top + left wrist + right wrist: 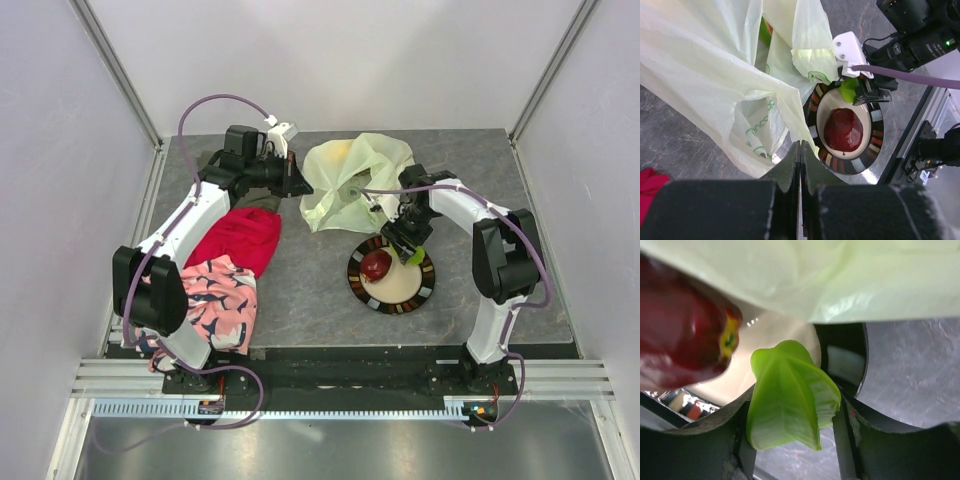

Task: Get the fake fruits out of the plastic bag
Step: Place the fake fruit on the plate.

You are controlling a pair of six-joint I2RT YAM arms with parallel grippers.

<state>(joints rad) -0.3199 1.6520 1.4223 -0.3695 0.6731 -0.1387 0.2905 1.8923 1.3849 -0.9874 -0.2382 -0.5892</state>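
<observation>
The pale-green plastic bag [355, 180] lies crumpled at the back middle of the table. My left gripper [297, 180] is shut on its left edge, and the film runs down to the closed jaw tips [801, 146]. A yellow fruit [340, 150] shows through the bag, and a green-and-red piece [765, 30] shows in its mouth. My right gripper [410, 250] is opening around the green piece [790, 395] just above the far edge of the plate [425, 285]. The dark red apple [377, 265] lies on the plate. Apple [843, 129], plate [875, 130] and green piece [848, 89] also show in the left wrist view.
A red cloth [240, 238], a pink patterned cloth [220, 300] and an olive cloth [258, 203] lie at the left under my left arm. White walls enclose the table. The bag [840, 275] hangs close over the right gripper.
</observation>
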